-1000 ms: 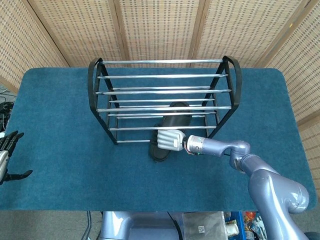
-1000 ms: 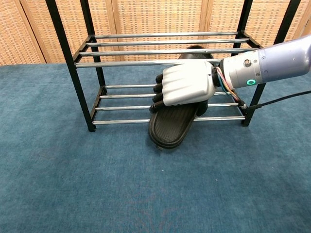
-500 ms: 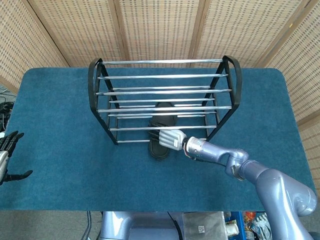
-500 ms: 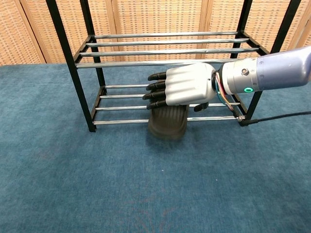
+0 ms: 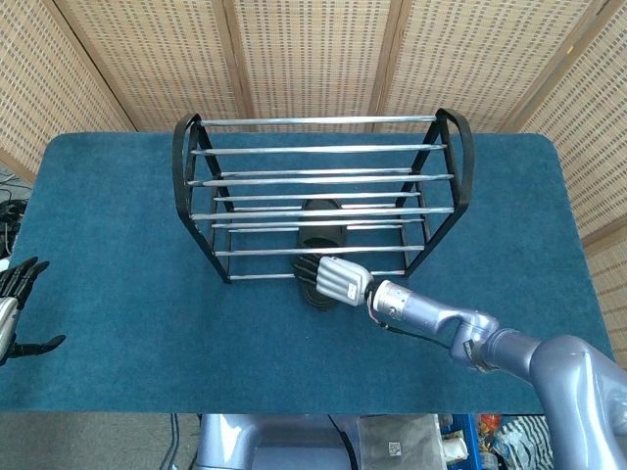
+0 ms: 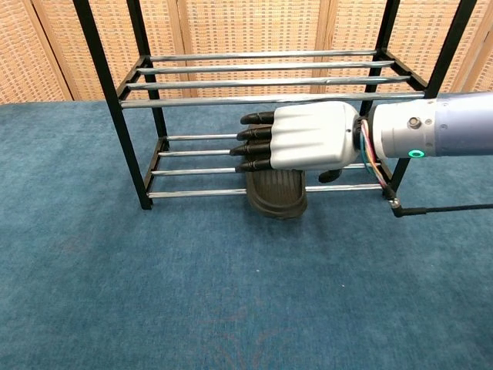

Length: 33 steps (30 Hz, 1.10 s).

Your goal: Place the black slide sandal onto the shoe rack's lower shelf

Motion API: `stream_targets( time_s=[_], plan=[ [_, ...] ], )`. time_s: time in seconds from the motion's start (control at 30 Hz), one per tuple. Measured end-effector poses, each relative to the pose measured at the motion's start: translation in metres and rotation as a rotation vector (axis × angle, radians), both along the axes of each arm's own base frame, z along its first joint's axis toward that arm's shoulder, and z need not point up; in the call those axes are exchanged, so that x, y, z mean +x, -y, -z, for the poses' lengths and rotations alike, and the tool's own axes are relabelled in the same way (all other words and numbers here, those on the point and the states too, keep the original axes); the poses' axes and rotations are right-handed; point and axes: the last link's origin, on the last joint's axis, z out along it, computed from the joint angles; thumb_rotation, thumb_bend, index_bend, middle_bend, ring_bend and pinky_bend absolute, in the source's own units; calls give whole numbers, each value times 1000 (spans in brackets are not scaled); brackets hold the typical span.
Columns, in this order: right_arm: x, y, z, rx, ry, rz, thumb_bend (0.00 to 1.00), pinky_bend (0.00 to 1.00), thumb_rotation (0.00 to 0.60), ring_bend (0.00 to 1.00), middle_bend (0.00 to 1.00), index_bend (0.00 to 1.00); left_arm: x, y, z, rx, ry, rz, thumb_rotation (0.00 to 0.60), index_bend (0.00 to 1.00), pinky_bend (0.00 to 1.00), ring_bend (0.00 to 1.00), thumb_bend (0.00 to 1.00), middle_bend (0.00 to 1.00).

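Now right hand [image 6: 308, 145] over black slide sandal [image 6: 277, 193], fingers [image 6: 254, 148] straight, pressed together, sandal on shoe rack [image 6: 139, 108] lower shelf, heel past front rail.

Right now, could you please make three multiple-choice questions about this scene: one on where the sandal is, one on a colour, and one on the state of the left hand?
1. Where is the black sandal?
A. On the upper shelf
B. On the lower shelf of the shoe rack, its end sticking out over the front bar
C. On the table, far from the rack

2. What colour is the table cover?
A. Blue
B. Red
C. White

3. What is the left hand doing?
A. Holding the sandal
B. Gripping the rack
C. Holding nothing, at the table's left edge

Answers: 1 B, the chest view shows it across the lower bars under the right hand. 2 A, both views show blue. 3 C, its fingers are spread and empty.
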Motion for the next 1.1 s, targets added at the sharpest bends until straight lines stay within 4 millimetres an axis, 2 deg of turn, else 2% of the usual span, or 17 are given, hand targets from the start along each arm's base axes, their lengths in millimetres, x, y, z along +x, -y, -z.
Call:
stream_targets(
  time_s=[0.23,0.43,0.53,0.6,0.67,0.77,0.93,1.1],
  plan=[
    [-8,-25,-9,45,103,63,231,0,600,0,0,0,2,4,-1,4,2,14,600,0,0,0,174,0],
    [-29,-52,-28,103,231,170,226,0,600,0,0,0,3,8,-3,13,6,31,600,0,0,0,174,0],
    [-44,-62,-41,126,295,253,189,0,600,0,0,0,4,11,-4,16,6,40,600,0,0,0,173,0],
    [-52,-69,-47,144,337,317,129,0,600,0,0,0,5,13,-4,19,5,48,600,0,0,0,173,0],
    [-64,-78,-57,162,403,407,54,0,600,0,0,0,6,15,-5,22,4,57,600,0,0,0,174,0],
    [-84,-93,-76,165,502,537,0,0,600,0,0,0,8,18,-5,28,3,67,600,0,0,0,174,0],
    [-112,-122,-105,127,616,730,0,0,600,0,0,0,11,24,-6,46,-3,92,600,0,0,0,173,0],
    [-142,-163,-141,48,756,949,0,0,600,0,0,0,15,32,-6,77,-17,122,600,0,0,0,173,0]
  ],
)
